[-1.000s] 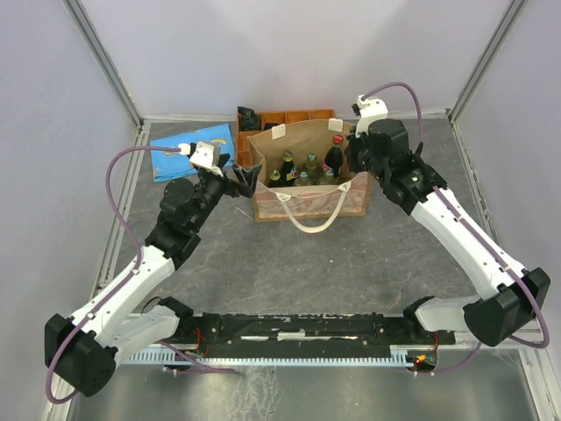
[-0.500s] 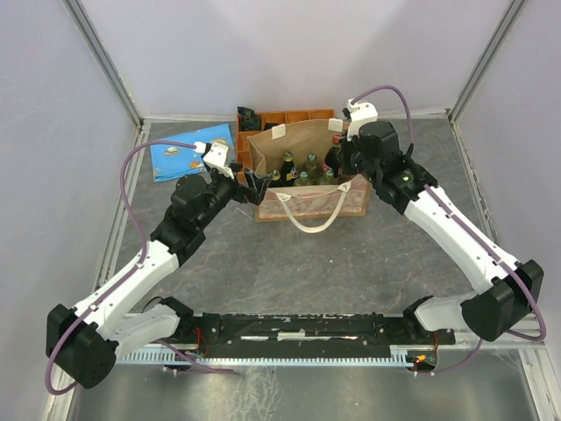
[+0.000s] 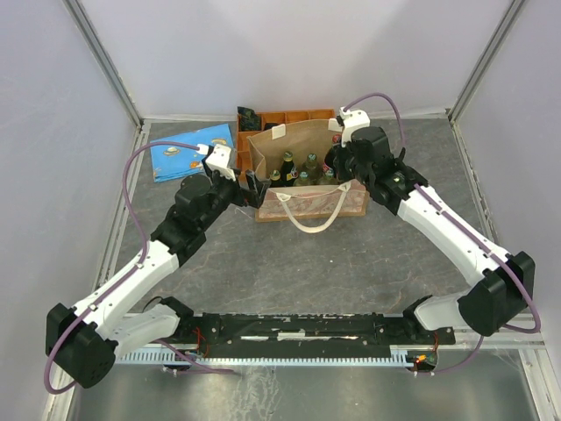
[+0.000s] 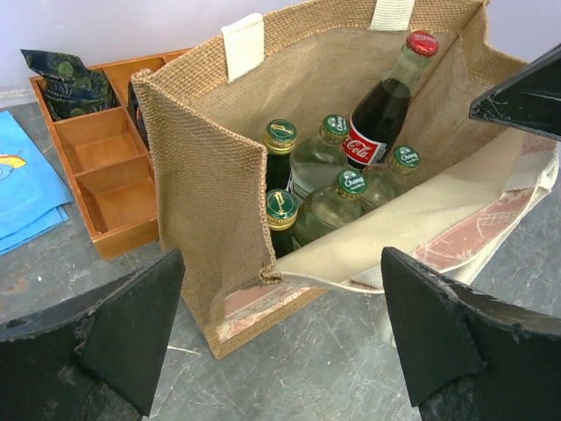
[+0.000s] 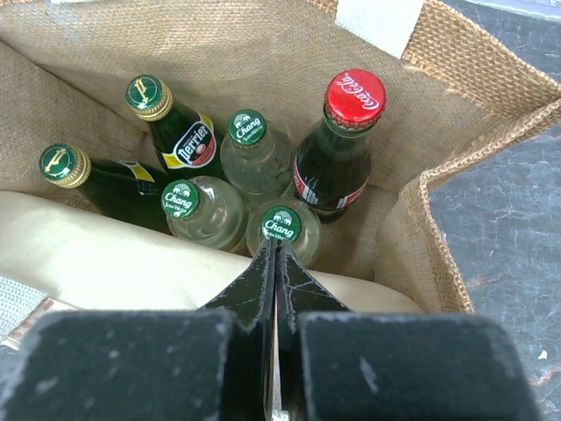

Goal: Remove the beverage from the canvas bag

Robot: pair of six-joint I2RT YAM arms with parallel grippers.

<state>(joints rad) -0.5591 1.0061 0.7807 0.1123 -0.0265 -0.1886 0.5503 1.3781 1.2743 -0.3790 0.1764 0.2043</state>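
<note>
The tan canvas bag (image 3: pixel 298 140) stands open at the back middle of the table, with a cream handle hanging over its near side. It holds several bottles: a red-capped Coca-Cola bottle (image 5: pixel 354 95), green Perrier bottles (image 5: pixel 149 95) and clear Chang bottles (image 5: pixel 281 224). My left gripper (image 3: pixel 250 182) is open and empty. In the left wrist view its jaws (image 4: pixel 282 263) stand wide apart on either side of the bag's near left corner (image 4: pixel 210 175). My right gripper (image 3: pixel 337 167) is shut and empty. Its tips (image 5: pixel 277 241) hover over the bag's near rim, just beside a Chang cap.
An orange compartment tray (image 3: pixel 302 116) stands right behind the bag and holds a dark patterned item (image 4: pixel 70 74). A blue printed packet (image 3: pixel 188 151) lies at the back left. Grey walls close in the table on three sides.
My left gripper has moved down beside the bag's left corner. My right gripper has moved left and now sits over the bag's opening. The bag and bottles have not moved.
</note>
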